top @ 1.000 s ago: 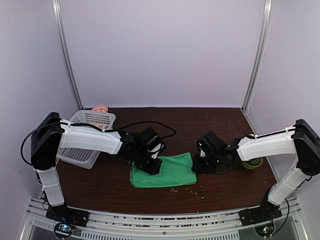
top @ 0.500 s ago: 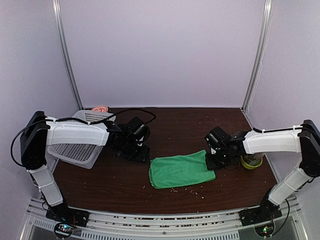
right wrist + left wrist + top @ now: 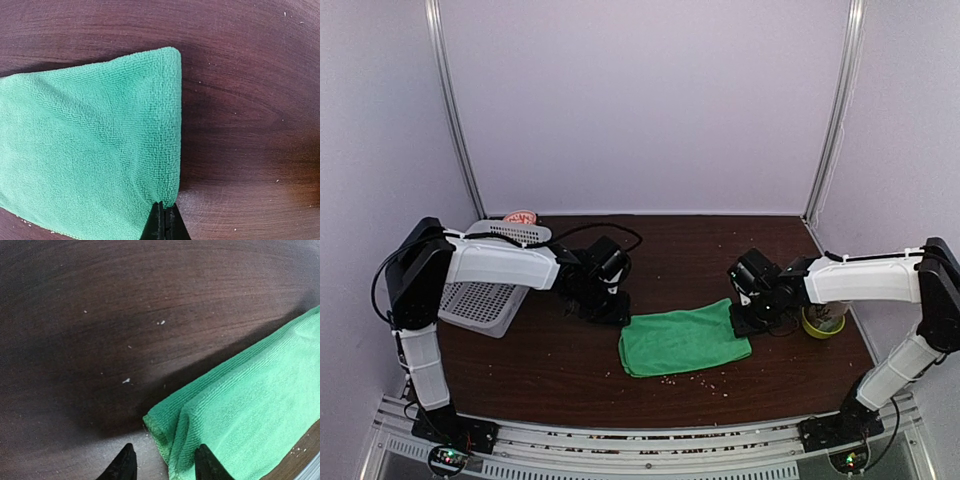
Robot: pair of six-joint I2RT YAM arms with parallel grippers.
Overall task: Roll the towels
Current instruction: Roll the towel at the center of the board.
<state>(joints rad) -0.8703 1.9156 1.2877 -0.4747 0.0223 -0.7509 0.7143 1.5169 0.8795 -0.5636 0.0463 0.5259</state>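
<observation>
Green towel [image 3: 680, 340] lies folded, its edge pinched in the right gripper [image 3: 163, 206].

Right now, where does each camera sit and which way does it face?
Top external: high behind the bases, facing down and forward over the table; left arm and right arm show.
Left wrist: on the left arm, facing down at a green towel corner; left end effector open.
Right wrist: on the right arm, facing down; right end effector shut on the green towel edge.
Shared: all see the green towel.
</observation>
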